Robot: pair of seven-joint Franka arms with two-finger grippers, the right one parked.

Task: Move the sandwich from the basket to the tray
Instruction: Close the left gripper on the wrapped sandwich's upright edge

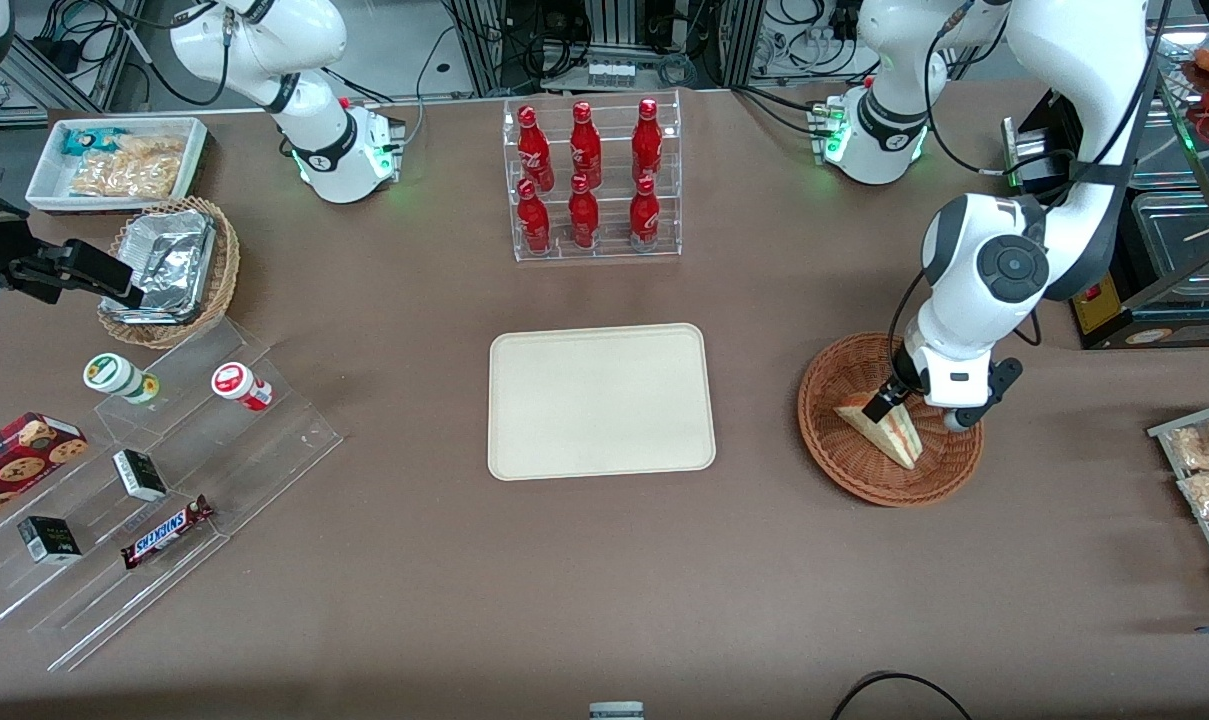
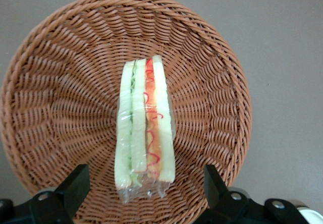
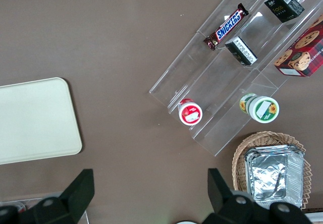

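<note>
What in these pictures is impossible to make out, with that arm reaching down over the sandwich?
- Front view: the gripper hangs over the sandwich in the basket; the arm covers part of the basket's rim.
- Left wrist view: the gripper is open, but whether its fingertips touch the basket floor cannot be told.
- Front view: print on the small dark boxes is too small to read.
- The tray is cut off in the right wrist view.

Left arm bent downward, end effector (image 2: 144, 186) fingers spread wide.

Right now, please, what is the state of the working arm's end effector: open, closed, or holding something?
End effector: open, holding nothing, its fingers either side of the sandwich in the basket.
</note>
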